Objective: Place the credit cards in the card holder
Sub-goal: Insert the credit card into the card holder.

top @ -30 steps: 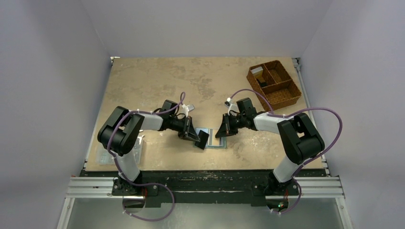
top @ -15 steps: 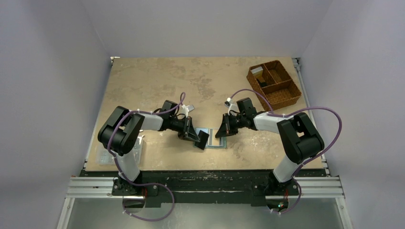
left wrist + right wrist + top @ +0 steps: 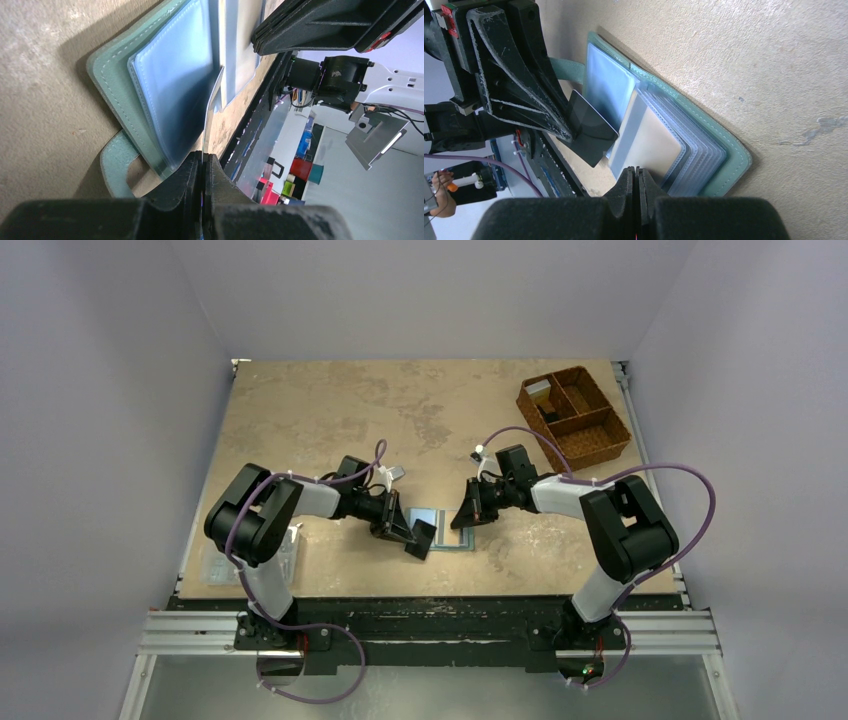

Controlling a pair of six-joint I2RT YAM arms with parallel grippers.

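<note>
1. At the far left, a clear plastic box (image 3: 218, 565) sits by the near-left corner of the table (image 3: 330, 400). The left arm covers much of it, and its contents are too small to read.
2. The left gripper (image 3: 204, 162) is clenched on a dark credit card (image 3: 591, 129). It pinches the card by one end so the free end juts towards the open pockets. The card is tilted, which I judge is meant to feed its leading edge into a pocket mouth. In the left wrist view the card shows only edge-on, as a thin line.
3. The card holder (image 3: 608, 87) lies open on the table between the two grippers, with its paler blue pockets facing up and its strap tab sticking out on the left arm's side. Whether the card's free corner touches the left page or hangs just above it is unclear.
4. The right gripper (image 3: 636, 175) has its fingers pressed together at the edge of the right half's stack of clear sleeves. This probably steadies the holder against sliding. Whether it nips a sleeve leaf or only bears down, I cannot tell.
5. A pale tan rectangle in the top sleeve may be another card, but that is uncertain.
6. At the far right rear, well apart, stands a woven basket (image 3: 598, 452), and what it holds is indistinct.
</note>
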